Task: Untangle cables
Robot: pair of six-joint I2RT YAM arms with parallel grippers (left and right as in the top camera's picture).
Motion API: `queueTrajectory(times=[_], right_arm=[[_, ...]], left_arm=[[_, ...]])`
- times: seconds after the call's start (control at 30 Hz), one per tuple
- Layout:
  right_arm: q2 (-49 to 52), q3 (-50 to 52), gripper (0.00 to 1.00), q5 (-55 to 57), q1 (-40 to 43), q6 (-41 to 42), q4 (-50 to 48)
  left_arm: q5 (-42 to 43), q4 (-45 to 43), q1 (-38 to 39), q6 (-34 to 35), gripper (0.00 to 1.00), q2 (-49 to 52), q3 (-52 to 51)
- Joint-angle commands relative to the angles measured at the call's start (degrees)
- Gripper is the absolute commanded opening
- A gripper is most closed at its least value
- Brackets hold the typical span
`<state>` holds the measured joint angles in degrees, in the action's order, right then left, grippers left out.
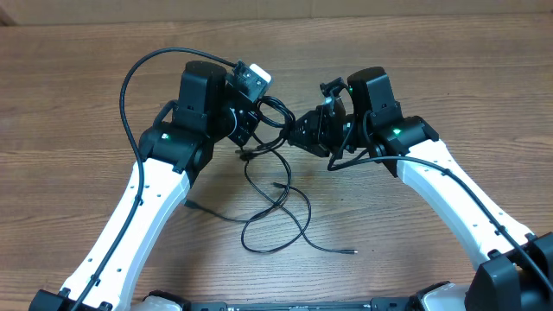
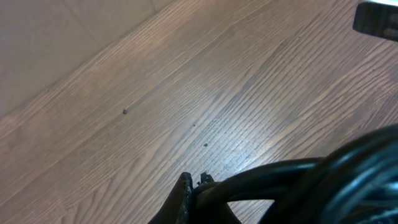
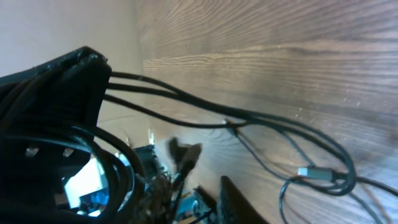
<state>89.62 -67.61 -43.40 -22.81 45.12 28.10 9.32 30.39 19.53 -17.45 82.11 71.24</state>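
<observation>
The cables (image 1: 276, 203) are thin black cords: a tangle hangs between the two grippers, and loose loops lie on the wooden table (image 1: 415, 69) below them. Plug tips lie at the left (image 1: 192, 206) and at the front (image 1: 350, 251). My left gripper (image 1: 248, 147) (image 2: 196, 182) is shut on a black cord (image 2: 273, 171), raised above the wood. My right gripper (image 1: 298, 134) (image 3: 208, 168) faces it closely, its fingers a little apart; whether a cord runs between them is blurred. Several cords (image 3: 261, 118) stretch past it to a silver plug (image 3: 314, 172).
A thicker black arm wire (image 1: 138, 69) arcs high over the left arm's wrist. Both white arms (image 1: 130, 225) (image 1: 458, 199) reach in from the near edge. The table's far edge (image 1: 259, 17) meets a paler surface.
</observation>
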Motion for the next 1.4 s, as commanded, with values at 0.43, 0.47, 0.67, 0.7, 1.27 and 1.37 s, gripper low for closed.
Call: queueTrajectory(times=[0.43,0.47,0.67,0.7,1.27,1.37], right_arm=[[-0.44,-0.66,0.51,-1.79,9.77,11.02,-2.51],[-0.44,-0.66,0.52,-2.6,9.77,10.97,-2.8],[-0.44,-0.66,0.5,-6.01,7.08,4.66,-3.96],[-0.44,-0.66,0.5,-6.01,6.38,2.69,-4.0],[-0.44,-0.66,0.6,-1.2,3.06,22.45,-7.28],[-0.44,-0.66,0.64,-0.2,2.19,26.53,-8.76]], left_arm=[[-3.98,4.94,0.35,-0.7,0.04,0.17,0.15],[-3.98,4.85,0.35,-0.46,0.04,0.17,0.15],[-2.78,3.72,0.37,6.71,0.04,0.17,0.15],[-2.05,3.63,0.37,7.89,0.04,0.17,0.15],[14.6,3.15,0.42,20.94,0.04,0.17,0.15],[18.75,3.15,0.44,20.92,0.04,0.17,0.15]])
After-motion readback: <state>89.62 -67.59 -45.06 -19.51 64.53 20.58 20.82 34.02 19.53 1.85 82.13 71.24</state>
